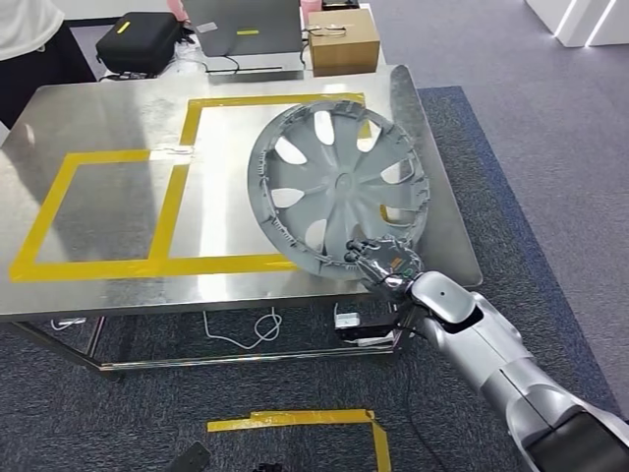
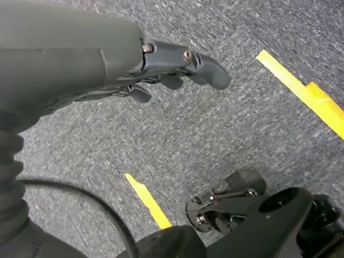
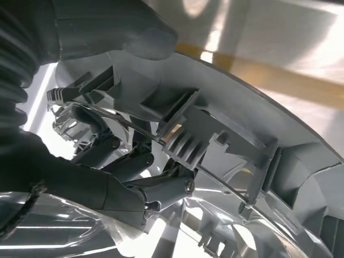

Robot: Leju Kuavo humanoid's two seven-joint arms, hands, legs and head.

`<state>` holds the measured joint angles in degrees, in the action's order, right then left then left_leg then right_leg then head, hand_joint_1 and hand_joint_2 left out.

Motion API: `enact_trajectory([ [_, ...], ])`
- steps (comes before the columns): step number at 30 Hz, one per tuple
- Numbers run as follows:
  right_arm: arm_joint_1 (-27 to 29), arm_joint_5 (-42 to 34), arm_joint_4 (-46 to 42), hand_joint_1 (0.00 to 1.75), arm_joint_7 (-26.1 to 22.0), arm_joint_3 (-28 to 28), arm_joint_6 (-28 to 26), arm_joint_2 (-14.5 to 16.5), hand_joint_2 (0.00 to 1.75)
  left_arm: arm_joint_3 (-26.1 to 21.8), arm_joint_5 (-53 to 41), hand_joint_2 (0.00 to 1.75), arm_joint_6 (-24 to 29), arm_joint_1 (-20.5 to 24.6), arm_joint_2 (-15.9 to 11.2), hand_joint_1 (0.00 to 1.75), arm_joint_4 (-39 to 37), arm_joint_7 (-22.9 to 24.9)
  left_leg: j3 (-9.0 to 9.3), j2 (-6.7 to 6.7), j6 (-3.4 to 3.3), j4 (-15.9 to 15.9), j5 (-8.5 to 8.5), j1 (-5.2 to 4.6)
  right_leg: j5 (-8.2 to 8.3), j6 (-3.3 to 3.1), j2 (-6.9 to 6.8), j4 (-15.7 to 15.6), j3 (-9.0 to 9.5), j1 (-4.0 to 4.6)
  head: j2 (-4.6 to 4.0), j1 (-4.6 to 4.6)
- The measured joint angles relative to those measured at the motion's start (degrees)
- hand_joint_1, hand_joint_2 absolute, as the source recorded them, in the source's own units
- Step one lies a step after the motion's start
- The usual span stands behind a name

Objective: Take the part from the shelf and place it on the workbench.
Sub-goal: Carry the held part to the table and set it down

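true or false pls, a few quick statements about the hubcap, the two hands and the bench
1. The right hand grips the grey hubcap at its near rim. True.
2. The hubcap lies far from the yellow tape. False: it overlaps the yellow tape outline on the steel workbench.
3. The left hand holds a tool. False: it holds nothing, above grey carpet.
4. A cardboard box sits beyond the workbench's far edge. True.
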<state>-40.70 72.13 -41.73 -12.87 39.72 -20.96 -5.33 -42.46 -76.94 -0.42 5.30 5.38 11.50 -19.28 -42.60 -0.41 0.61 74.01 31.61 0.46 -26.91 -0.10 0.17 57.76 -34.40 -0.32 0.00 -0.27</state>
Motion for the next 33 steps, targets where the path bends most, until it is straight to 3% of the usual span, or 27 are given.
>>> enact_trajectory([
  [2, -0.21, 0.01, 0.58, 1.75, -0.01, 0.47, 0.21, 1.12, 1.75, 0.13, -0.03, 1.75, -0.04, 0.06, -0.11, 0.0, 0.0, 0.08, 3.25, 0.0, -0.62, -7.0, -3.99, -0.08, -0.2, 0.02, 0.09, 0.08, 0.25, 0.16, 0.0, 0.01],
  [4, -0.48, -0.04, 1.05, 1.75, 0.01, 0.83, 0.28, 2.01, 1.75, 0.19, -0.04, 1.75, -0.05, 0.15, -0.17, 0.0, 0.0, 0.09, 6.0, 0.01, -1.19, -13.16, -6.08, -0.3, -0.34, 0.29, 0.11, 0.24, 0.11, 0.4, 0.0, 0.04],
  [7, -0.87, -0.1, 1.52, 1.75, -0.07, 1.32, 0.42, 2.76, 1.75, 0.21, -0.04, 1.75, -0.06, 0.11, -0.14, 0.0, 0.0, 0.09, 6.44, -0.04, -1.63, -14.81, -5.94, -0.45, -0.31, 1.04, 0.0, 0.27, -0.29, 0.45, 0.0, 0.08],
  [9, -1.15, -0.09, 1.73, 1.75, -0.16, 1.74, 0.69, 3.06, 1.75, 0.21, -0.05, 1.75, -0.06, 0.04, -0.12, 0.0, 0.0, 0.09, 6.63, -0.02, -2.1, -15.22, -6.14, -0.18, -1.24, 1.65, -0.05, 1.32, -0.95, 0.38, 0.0, 0.17],
  [10, -1.28, -0.09, 1.85, 1.75, -0.17, 1.96, 0.84, 3.21, 1.75, 0.22, -0.05, 1.75, -0.06, 0.12, -0.11, 0.0, 0.0, 0.09, 6.73, 0.0, -2.34, -15.41, -6.23, -0.02, -2.46, 1.95, -0.06, 3.37, -1.97, 0.31, 0.0, 0.25],
  [13, -1.36, -0.09, 2.34, 1.75, -0.15, 2.61, 1.16, 3.62, 1.75, 0.24, -0.08, 1.75, -0.06, 0.28, -0.09, 0.0, 0.0, 0.13, 6.74, 0.01, -2.65, -15.45, -6.2, 0.05, -7.24, 2.62, -0.1, 14.46, -7.29, 0.05, 0.0, 0.39],
  [14, -1.33, -0.1, 2.53, 1.75, -0.15, 2.84, 1.21, 3.72, 1.75, 0.24, -0.09, 1.75, -0.06, 0.24, -0.06, 0.0, 0.0, 0.14, 6.76, 0.0, -2.67, -15.44, -6.19, 0.05, -7.59, 2.73, -0.1, 16.61, -8.39, 0.01, 0.0, 0.39],
  [15, -1.32, -0.1, 2.72, 1.75, -0.15, 3.06, 1.26, 3.77, 1.75, 0.24, -0.09, 1.75, -0.06, 0.19, -0.04, 0.0, 0.0, 0.16, 6.81, -0.02, -2.67, -15.42, -6.17, 0.05, -6.79, 2.76, -0.11, 16.43, -8.39, -0.01, 0.0, 0.39],
  [16, -1.32, -0.11, 2.89, 1.75, -0.15, 3.24, 1.3, 3.79, 1.75, 0.24, -0.09, 1.75, -0.06, 0.16, -0.01, 0.0, 0.0, 0.17, 6.89, -0.06, -2.63, -15.41, -6.14, 0.06, -4.98, 2.69, -0.11, 13.86, -7.18, -0.03, 0.0, 0.4],
  [18, -1.36, -0.15, 3.15, 1.75, -0.15, 3.44, 1.35, 3.8, 1.75, 0.24, -0.08, 1.75, -0.05, 0.13, 0.05, 0.0, 0.0, 0.17, 6.99, -0.15, -2.38, -15.36, -6.03, -0.06, -1.25, 2.36, -0.17, 5.71, -2.98, 0.03, 0.0, 0.4],
  [20, -1.43, -0.22, 3.31, 1.75, -0.15, 3.58, 1.36, 3.91, 1.75, 0.24, -0.07, 1.75, -0.04, 0.09, 0.07, 0.0, 0.0, 0.18, 6.82, -0.19, -1.85, -15.22, -6.06, -0.24, -0.11, 1.9, -0.16, 0.84, -0.38, 0.16, 0.0, 0.35],
  [22, -1.41, -0.43, 3.52, 1.75, -0.15, 3.8, 1.45, 4.04, 1.75, 0.24, -0.03, 1.75, -0.04, 0.0, 0.06, 0.0, 0.0, 0.19, 6.68, -0.14, -1.28, -15.18, -6.21, -0.28, -0.26, 1.36, -0.05, 0.22, -0.13, 0.22, 0.0, 0.33],
  [24, -1.39, -0.86, 3.72, 0.87, -0.13, 3.93, 1.67, 4.06, 0.87, 0.24, 0.02, 1.75, -0.03, -0.05, 0.01, 0.0, 0.0, 0.19, 6.4, -0.06, -0.7, -14.39, -5.47, -0.21, -0.08, 0.69, -0.06, 0.0, 0.0, 0.02, 0.0, 0.28],
  [26, -1.45, -1.41, 3.86, 0.0, -0.15, 3.95, 1.81, 4.06, 0.0, 0.24, 0.04, 1.75, -0.1, -0.08, -0.04, 0.0, 0.0, 0.17, 4.42, 0.0, -0.14, -9.61, -2.61, -0.07, 0.01, 0.07, -0.15, -0.21, 0.18, -0.16, 0.0, 0.14],
  [28, -1.48, -1.87, 4.0, 0.0, -0.33, 3.98, 1.83, 4.06, 0.0, 0.24, 0.1, 1.75, -0.27, -0.13, -0.05, 0.0, 0.0, 0.04, 1.11, 0.02, 0.17, -1.82, 0.83, 0.04, -0.06, -0.2, -0.15, -0.18, 0.23, -0.1, 0.0, 0.07],
  [29, -1.48, -2.06, 4.09, 0.0, -0.46, 4.0, 1.81, 4.06, 0.0, 0.24, 0.16, 1.31, -0.3, -0.14, -0.08, 0.0, 0.0, -0.07, 0.04, 0.02, 0.23, 0.78, 1.52, 0.06, -0.08, -0.23, -0.14, -0.15, 0.28, -0.07, 0.0, 0.08],
  [30, -1.48, -2.23, 4.18, 0.0, -0.57, 4.02, 1.78, 4.06, 0.0, 0.24, 0.25, 0.87, -0.22, -0.15, -0.13, 0.0, 0.0, -0.15, -0.08, 0.02, 0.22, 1.28, 1.1, 0.06, -0.1, -0.24, -0.11, -0.13, 0.34, -0.05, 0.0, 0.07],
  [31, -1.48, -2.39, 4.26, 0.0, -0.64, 4.04, 1.72, 4.06, 0.0, 0.24, 0.35, 0.44, -0.11, -0.16, -0.17, 0.0, 0.0, -0.19, 0.82, 0.02, 0.13, -0.44, -0.3, 0.06, -0.12, -0.22, -0.06, -0.12, 0.44, -0.04, 0.0, 0.08],
  [32, -1.5, -2.54, 4.3, 0.0, -0.62, 4.07, 1.62, 4.06, 0.0, 0.24, 0.45, 0.0, 0.06, -0.17, -0.21, 0.0, 0.0, -0.18, 2.67, 0.02, -0.04, -4.15, -2.41, 0.06, -0.16, -0.16, 0.0, -0.11, 0.58, -0.04, 0.0, 0.07],
  [33, -1.53, -2.67, 4.31, 0.0, -0.5, 4.08, 1.49, 4.06, 0.0, 0.24, 0.55, 0.0, 0.22, -0.16, -0.23, 0.0, 0.0, -0.13, 4.7, 0.02, -0.25, -8.16, -4.03, 0.03, -0.23, -0.04, 0.04, -0.08, 0.66, 0.03, 0.0, 0.08],
])
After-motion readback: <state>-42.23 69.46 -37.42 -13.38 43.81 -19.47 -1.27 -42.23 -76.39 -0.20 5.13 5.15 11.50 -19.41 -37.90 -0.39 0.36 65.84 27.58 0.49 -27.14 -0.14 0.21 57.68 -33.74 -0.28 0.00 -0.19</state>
